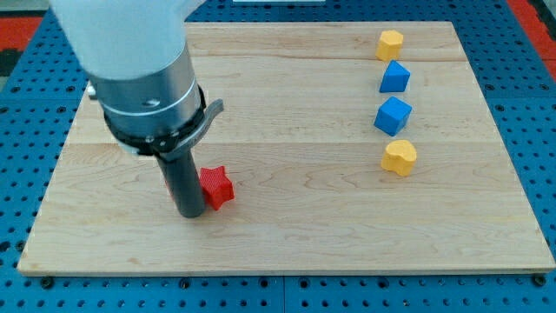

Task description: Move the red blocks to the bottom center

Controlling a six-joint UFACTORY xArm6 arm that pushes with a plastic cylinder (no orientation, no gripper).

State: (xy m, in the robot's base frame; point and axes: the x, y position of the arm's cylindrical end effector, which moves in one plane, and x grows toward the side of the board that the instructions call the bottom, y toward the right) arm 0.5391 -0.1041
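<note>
A red star-shaped block lies on the wooden board, left of centre and in its lower half. My tip stands right at the red block's left side, touching or nearly touching it. The rod hides part of the block's left edge. A sliver of a second red block shows at the rod's left side; the arm's wide grey body covers the board's upper left and may hide more.
On the view's right stand a yellow block, a blue block, a second blue block and a yellow heart-shaped block, in a column. A blue perforated table surrounds the board.
</note>
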